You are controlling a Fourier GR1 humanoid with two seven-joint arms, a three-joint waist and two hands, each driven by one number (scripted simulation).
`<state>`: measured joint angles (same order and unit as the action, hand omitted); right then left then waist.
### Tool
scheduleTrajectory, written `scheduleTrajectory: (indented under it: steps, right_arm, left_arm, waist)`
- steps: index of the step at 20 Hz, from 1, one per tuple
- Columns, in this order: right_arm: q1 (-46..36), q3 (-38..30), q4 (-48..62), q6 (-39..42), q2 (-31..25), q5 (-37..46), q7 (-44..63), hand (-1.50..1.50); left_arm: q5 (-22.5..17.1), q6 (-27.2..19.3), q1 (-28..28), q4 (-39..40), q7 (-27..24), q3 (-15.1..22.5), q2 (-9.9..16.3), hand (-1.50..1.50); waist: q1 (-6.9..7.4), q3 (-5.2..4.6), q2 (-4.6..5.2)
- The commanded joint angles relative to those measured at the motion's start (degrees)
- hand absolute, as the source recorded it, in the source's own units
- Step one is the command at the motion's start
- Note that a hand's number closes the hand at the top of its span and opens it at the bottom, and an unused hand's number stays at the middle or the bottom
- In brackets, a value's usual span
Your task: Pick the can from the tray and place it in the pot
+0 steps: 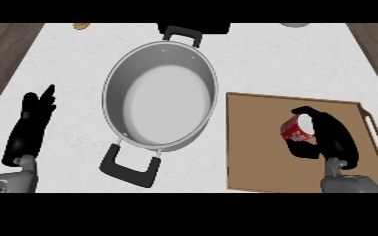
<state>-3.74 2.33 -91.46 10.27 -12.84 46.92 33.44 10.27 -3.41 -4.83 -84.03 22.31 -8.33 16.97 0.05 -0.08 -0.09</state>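
1. Your desk (pixel 295 60) is white and marbled, and it carries everything the hands are near.
2. The pot (pixel 160 96) sits to the left of your right hand, well apart from it, between the two hands (steel, black handles at its far and near ends, nothing inside).
3. The tray (pixel 255 145) is a flat brown board lying directly under your right hand, just beside the pot's right rim.
4. Your right hand (pixel 331 135) is over the tray with its fingers and thumb curled round the can.
5. Your left hand (pixel 31 125) rests at the left edge of the view, left of the pot, fingers straight and holding nothing.
6. The can (pixel 295 128) is red and tilted, and you have it in your right hand's grasp, above the tray (you cannot tell whether it touches the board).
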Motion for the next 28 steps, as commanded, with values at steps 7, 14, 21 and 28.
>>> scheduleTrajectory:
  steps: [7, 14, 21, 28]
  right_arm:
    - [-1.3, 2.9, 4.6, -9.5, -0.1, 10.8, -5.7, 1.50]
    - [8.3, 8.3, -3.5, -3.6, -3.6, 11.7, -10.6, 1.50]
    - [11.0, 9.3, -16.0, 2.3, -7.5, 16.1, -7.7, 1.50]
    - [11.0, 9.0, -32.8, -4.4, -4.1, 16.8, -6.5, 1.50]
  left_arm:
    - [-0.6, 2.2, -1.2, 3.3, -2.4, -1.9, -0.1, 0.00]
    - [1.0, 1.2, -1.5, -1.8, 2.6, -1.6, -0.2, 0.00]
    - [1.6, 1.3, -0.3, 2.3, -1.9, -2.1, -1.0, 0.00]
    - [1.9, 0.4, -0.7, 3.2, -3.0, -2.3, -1.6, 0.00]
  waist:
    - [0.00, 0.08, 0.12]
    - [-0.34, 0.08, -0.01]
    - [-0.36, 0.05, 0.04]
    - [-0.76, 0.02, -0.04]
